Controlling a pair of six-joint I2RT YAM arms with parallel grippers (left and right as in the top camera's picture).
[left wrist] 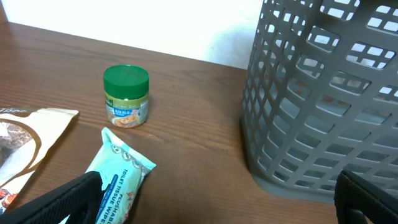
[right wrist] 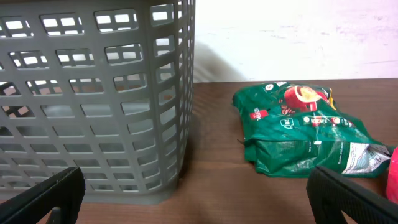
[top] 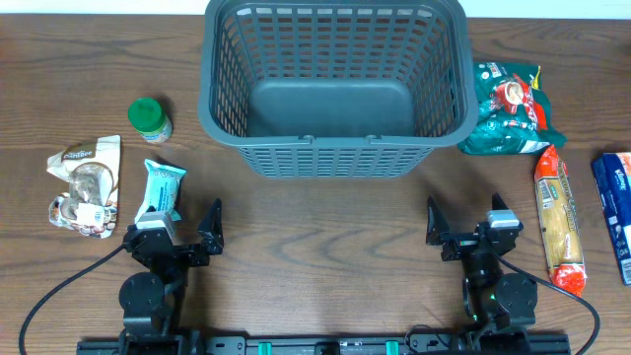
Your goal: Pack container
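Note:
The dark grey slotted basket (top: 335,148) stands at the table's far middle with nothing in it; it also shows in the left wrist view (left wrist: 323,106) and the right wrist view (right wrist: 93,106). My left gripper (top: 177,232) is open and empty at the near left, next to a teal tissue-wipes packet (top: 161,190), which also shows in the left wrist view (left wrist: 118,180). My right gripper (top: 463,225) is open and empty at the near right. A green coffee bag (top: 505,108) lies right of the basket and shows in the right wrist view (right wrist: 305,130).
A green-lidded jar (top: 150,119) stands left of the basket, also in the left wrist view (left wrist: 126,96). A cream and brown snack pouch (top: 87,182) lies at far left. A long orange biscuit pack (top: 559,219) and a blue box (top: 615,202) lie at far right.

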